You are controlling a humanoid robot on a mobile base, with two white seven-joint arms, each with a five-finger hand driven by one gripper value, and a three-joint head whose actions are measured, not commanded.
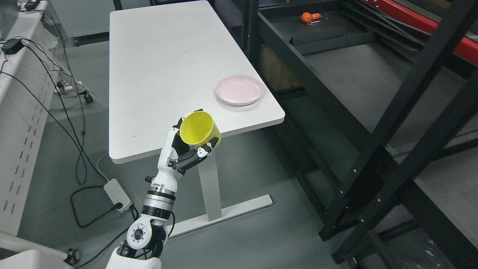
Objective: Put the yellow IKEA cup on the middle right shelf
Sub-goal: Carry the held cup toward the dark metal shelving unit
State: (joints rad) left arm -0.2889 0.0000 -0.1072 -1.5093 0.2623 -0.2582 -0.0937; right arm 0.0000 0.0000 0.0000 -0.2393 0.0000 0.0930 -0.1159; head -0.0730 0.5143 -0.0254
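Item: yellow cup (197,129), held aloft in the left hand (183,149), fingers (203,149) closed on its sides. Mouth tilted toward the camera; interior appears empty. Position: above the near edge of the white table (157,67), lifted clear of the top.

Item: pink plate (239,90), resting near the table's near right corner, well apart from the cup.

Item: black shelving unit (373,112), right of the table, grey boards on dark posts. An orange object (309,16) lies on a far board; identity too small to tell.

Item: power strip (117,194) and cables on the floor beside the table leg.

Right hand: out of view.

Risks, judged: the cup is tilted and clamped at its sides, so a quick swing right could let it roll out of the fingers. The diagonal brace (410,101) and posts stand between hand and shelf boards; a low path could clip them, or sweep the plate off its corner.

Obscured: the cup's handle cannot be made out. Shelf tiers are cropped by the frame, so which board counts as middle right is uncertain
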